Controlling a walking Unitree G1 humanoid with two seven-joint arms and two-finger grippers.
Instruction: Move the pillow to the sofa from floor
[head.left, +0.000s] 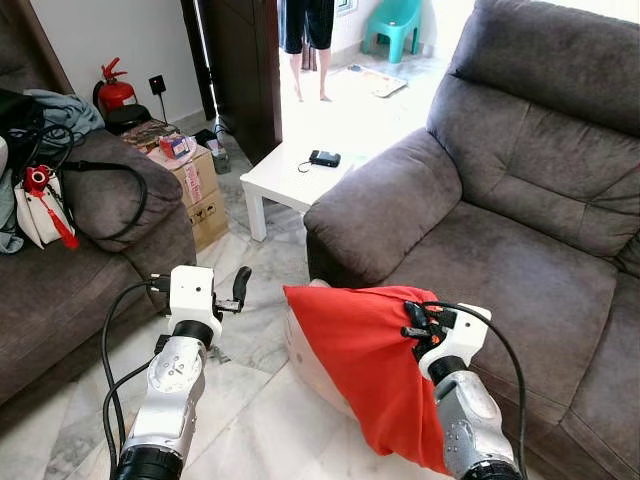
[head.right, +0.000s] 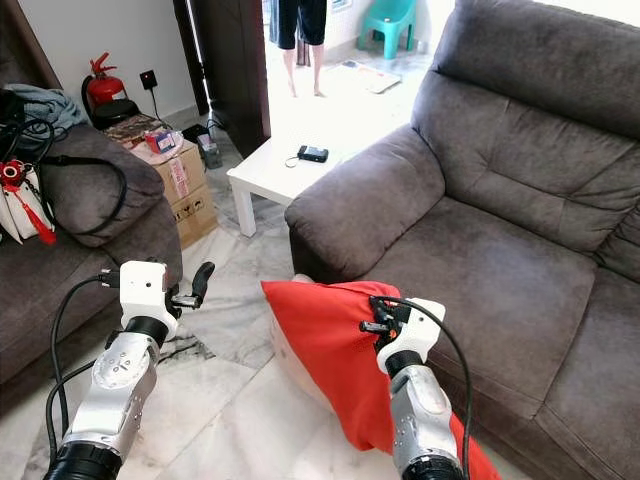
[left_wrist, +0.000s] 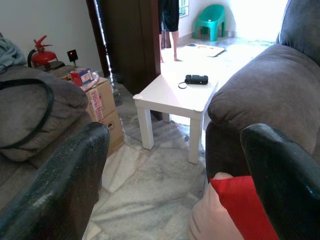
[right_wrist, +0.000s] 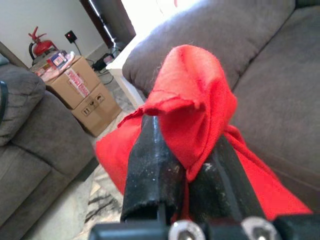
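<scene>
Partly hidden behind the red pillow (head.left: 365, 360), right tool (right_wrist: 185, 165) pinches its cloth; sofa (head.left: 520, 260) at 2 o'clock. Left tool (head.left: 240, 285) open, empty.

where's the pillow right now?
In the head views the red pillow hangs low centre-right, pinched by the right gripper, just in front of the grey sofa seat edge.

Bright doorway (head.left: 350, 60) daylight, overexposed; near fingers (left_wrist: 55, 190) blurred.
</scene>
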